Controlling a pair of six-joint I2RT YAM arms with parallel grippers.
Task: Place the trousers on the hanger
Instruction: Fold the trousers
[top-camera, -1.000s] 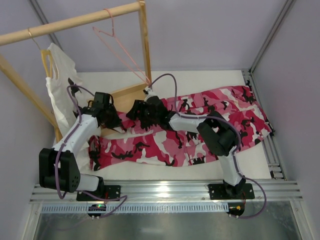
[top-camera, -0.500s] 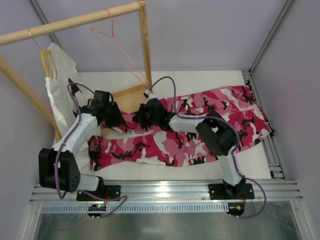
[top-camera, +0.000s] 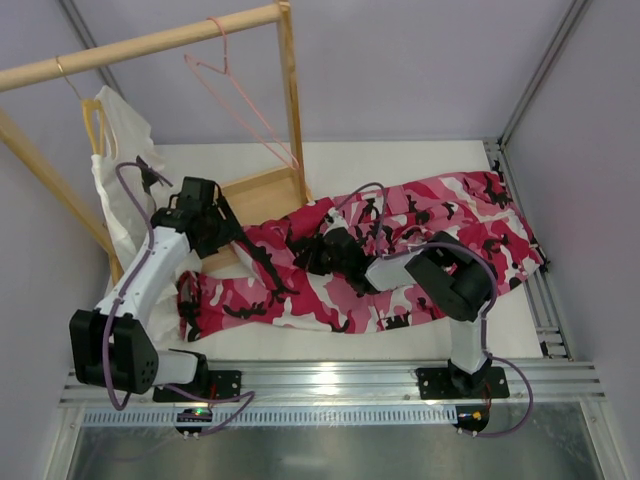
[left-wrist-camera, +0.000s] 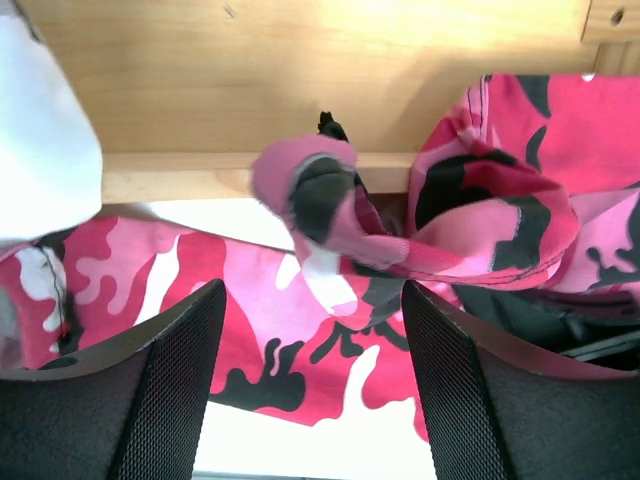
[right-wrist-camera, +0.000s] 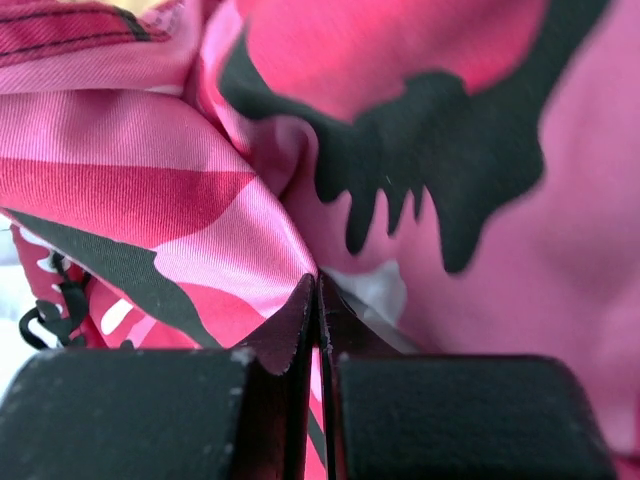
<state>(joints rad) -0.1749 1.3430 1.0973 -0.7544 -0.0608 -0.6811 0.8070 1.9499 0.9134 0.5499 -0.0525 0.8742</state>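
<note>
And here's the picture from above: the trousers (top-camera: 420, 240) lie spread on the table (top-camera: 400, 165), long axis running from lower left of the frame up to the right edge. The hanger (top-camera: 240, 110) is not on the table at all. It hangs by its hook from the wooden rail (top-camera: 140, 45) at upper left, its low corner dipping beside the upright post.

Right gripper (right-wrist-camera: 318, 295), clamped tight! Its own camera shows the two fingers pressed together with creases of pink cloth running into the tips, so I call that a pinch on the trousers near their middle. From above, that hand is half buried in bunched fabric and the closure can't be read.

Left gripper (left-wrist-camera: 312, 295) has its fingers spread wide, holding nothing. A puckered fold of trouser stands between them, against the wooden base (left-wrist-camera: 300, 80), untouched.

The key relation: the hanger sits up-frame and left of the pinch, and high above the cloth. The two grippers look about equally close to it, the left free, the right carrying the cloth. Neither wrist camera catches the hanger; only the top view does. The white T-shirt (top-camera: 120, 170) hangs off to the left, clear of the action.
</note>
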